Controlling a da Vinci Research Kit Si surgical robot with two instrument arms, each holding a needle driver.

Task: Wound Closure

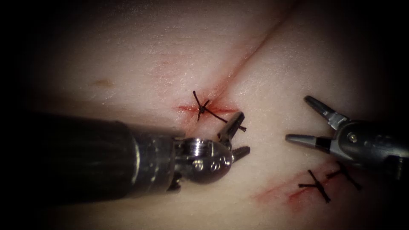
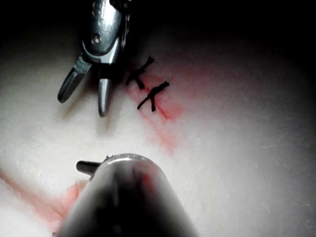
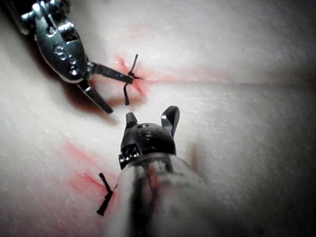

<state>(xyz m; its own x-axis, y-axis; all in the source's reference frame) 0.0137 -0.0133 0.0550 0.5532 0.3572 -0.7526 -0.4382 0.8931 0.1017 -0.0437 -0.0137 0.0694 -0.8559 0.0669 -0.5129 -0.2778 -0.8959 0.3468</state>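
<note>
The cut runs slantwise across the pale tissue. A tied dark stitch with short cut ends sits on it in red fluid. My left tool comes in from the left, its jaws open and holding nothing; one thread end of that stitch lies against its upper jaw. My right tool stands to the right of the cut, jaws spread wide and empty. In the right wrist view, the left tool gapes beside the stitch, and the right tool's own jaws are open.
Two more tied stitches lie in a red smear just below the right tool. They also appear in the left wrist view as knots beside the open right tool. A small brown mark sits far left.
</note>
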